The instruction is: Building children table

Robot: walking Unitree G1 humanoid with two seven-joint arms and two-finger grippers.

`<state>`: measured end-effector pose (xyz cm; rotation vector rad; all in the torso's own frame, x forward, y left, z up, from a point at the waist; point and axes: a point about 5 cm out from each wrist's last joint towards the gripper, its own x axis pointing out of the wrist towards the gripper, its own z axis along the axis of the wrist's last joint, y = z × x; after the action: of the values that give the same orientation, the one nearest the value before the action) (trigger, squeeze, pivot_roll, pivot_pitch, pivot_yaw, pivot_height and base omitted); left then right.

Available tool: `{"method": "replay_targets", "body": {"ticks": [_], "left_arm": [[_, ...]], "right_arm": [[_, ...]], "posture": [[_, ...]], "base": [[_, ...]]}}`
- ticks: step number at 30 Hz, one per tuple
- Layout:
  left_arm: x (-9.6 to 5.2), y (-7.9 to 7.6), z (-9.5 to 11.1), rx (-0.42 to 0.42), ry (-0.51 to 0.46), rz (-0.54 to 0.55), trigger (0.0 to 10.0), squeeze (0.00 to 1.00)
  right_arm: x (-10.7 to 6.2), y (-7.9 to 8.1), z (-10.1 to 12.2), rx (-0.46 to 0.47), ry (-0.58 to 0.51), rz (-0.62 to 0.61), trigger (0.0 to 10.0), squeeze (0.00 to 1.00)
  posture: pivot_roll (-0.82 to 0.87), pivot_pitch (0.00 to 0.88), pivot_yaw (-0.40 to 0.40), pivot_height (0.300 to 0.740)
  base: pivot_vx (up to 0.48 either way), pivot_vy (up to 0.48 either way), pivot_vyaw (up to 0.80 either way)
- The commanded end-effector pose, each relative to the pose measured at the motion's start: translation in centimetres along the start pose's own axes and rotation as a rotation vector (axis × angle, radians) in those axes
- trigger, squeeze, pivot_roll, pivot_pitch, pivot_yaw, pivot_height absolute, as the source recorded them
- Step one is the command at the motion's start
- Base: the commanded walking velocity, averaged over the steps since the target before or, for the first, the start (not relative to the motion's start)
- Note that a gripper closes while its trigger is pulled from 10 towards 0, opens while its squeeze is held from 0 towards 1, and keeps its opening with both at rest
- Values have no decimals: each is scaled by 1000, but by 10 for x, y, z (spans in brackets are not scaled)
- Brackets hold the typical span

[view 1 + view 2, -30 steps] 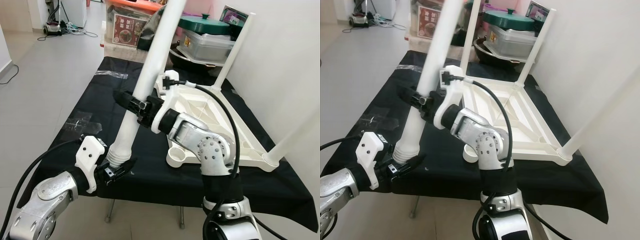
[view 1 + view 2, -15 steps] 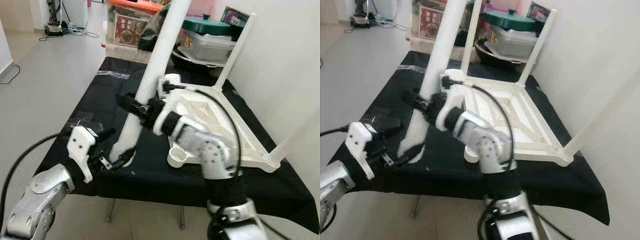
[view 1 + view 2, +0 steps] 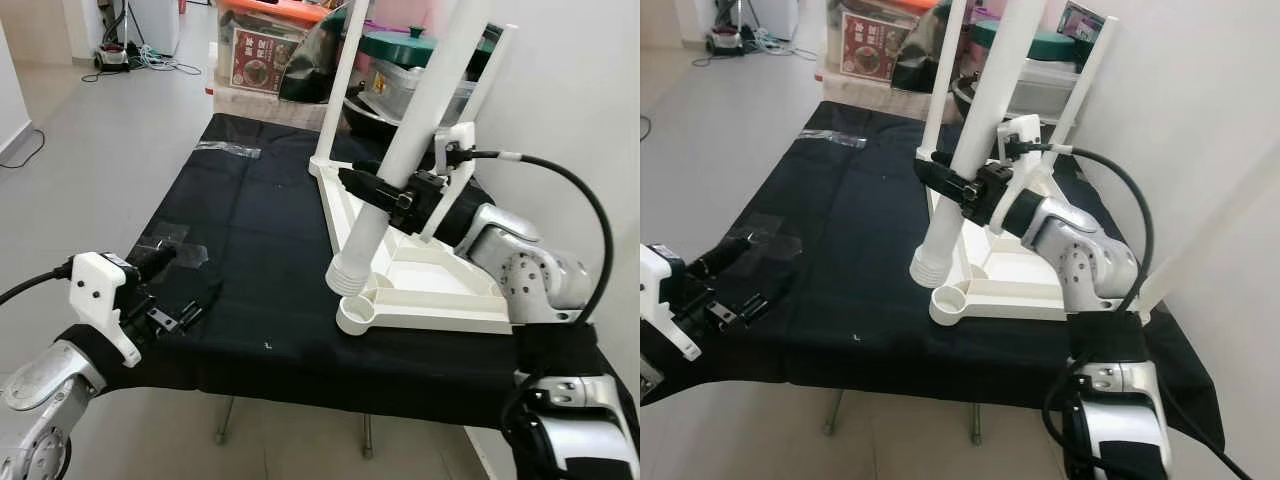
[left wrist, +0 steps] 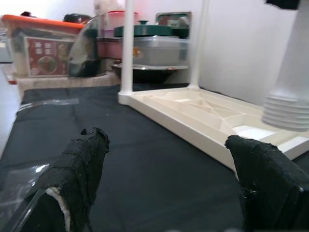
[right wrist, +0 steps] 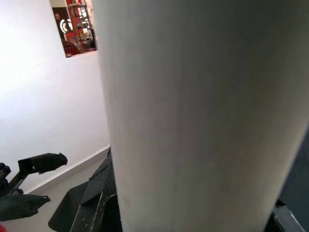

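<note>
Leg carried over to the last empty socket

The right pincer [image 3: 392, 196], pinching the white plastic leg [image 3: 400, 165], has swung it from the surface's front edge to just above the upturned white tabletop's [image 3: 430, 285] round corner socket [image 3: 357, 313]; the left pincer [image 3: 170, 290] has let go and hangs spread.

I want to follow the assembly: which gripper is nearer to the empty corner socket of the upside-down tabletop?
The right. The right gripper grips the white leg just above the corner socket. The left gripper is open, far away at the black cloth's front-left edge.
</note>
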<state>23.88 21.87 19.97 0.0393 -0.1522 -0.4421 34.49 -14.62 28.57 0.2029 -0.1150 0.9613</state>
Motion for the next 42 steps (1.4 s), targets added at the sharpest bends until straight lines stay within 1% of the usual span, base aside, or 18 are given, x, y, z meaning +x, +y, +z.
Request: {"method": "replay_targets", "body": {"ticks": [1,3,4,6,9,13,14,16,18,20,22,27,29,32,36,37,41,42], "left_arm": [[0,0,-7,-17,26,22,10000,188],[1,0,-9,-29,28,46,10000,176],[2,0,-10,-38,29,62,10000,137],[3,1,-10,-51,23,85,10000,137],[7,3,-13,-68,18,145,10000,125],[8,1,-14,-87,11,160,10000,86],[10,0,-15,-94,18,179,10000,0],[10,0,-16,-95,21,186,10000,0],[10,1,-16,-96,24,193,10000,0],[10,2,-17,-110,22,215,10000,0],[11,2,-17,-115,23,225,10000,0],[12,1,-19,-117,30,235,10000,0],[13,1,-20,-119,32,245,10000,0],[13,2,-20,-121,31,261,10000,0],[13,4,-21,-113,37,282,10000,0],[13,6,-20,-117,25,301,10000,0],[13,6,-20,-117,25,301,10000,0],[14,6,-20,-118,19,309,10000,0]], "right_arm": [[-1,-1,6,-15,-29,9,0,0],[0,0,4,-11,-27,13,0,0],[1,2,2,-9,-27,20,0,0],[2,2,0,-6,-25,21,0,0],[6,-2,-5,19,-23,-42,0,0],[8,-5,-7,25,-14,-78,39,0],[9,-13,-10,42,-8,-175,9647,0],[9,-15,-10,52,-4,-210,9647,0],[9,-17,-11,55,-2,-239,10000,0],[8,-23,-9,110,-31,-309,10000,0],[7,-24,-11,134,-18,-332,10000,0],[6,-25,-13,115,-12,-360,10000,0],[9,-25,-16,130,24,-375,10000,0],[10,-28,-20,144,44,-451,10000,0],[13,-24,-22,170,2,-396,10000,0],[12,-21,-23,119,-19,-385,10000,0],[12,-21,-23,119,-19,-385,10000,0],[10,-18,-25,95,-46,-388,10000,0]], "posture": [[139,0,-180,740],[138,0,-179,740],[138,0,-179,740],[137,0,-180,740],[133,0,-179,740],[131,0,-176,740],[130,0,-172,740],[131,0,-173,740],[131,0,-172,740],[131,0,-172,740],[131,0,-168,740],[129,0,-166,740],[129,0,-166,740],[126,0,-162,740],[123,0,-160,740],[124,0,-158,740],[124,0,-158,740],[122,0,-157,740]], "base": [[0,0,0],[0,0,0],[0,0,0],[0,0,0],[0,0,0],[0,0,0],[0,0,0],[0,0,0],[0,0,0],[0,0,0],[0,0,0],[0,0,0],[0,0,0],[0,0,0],[0,0,0],[0,0,0],[0,0,0],[0,0,0]]}}
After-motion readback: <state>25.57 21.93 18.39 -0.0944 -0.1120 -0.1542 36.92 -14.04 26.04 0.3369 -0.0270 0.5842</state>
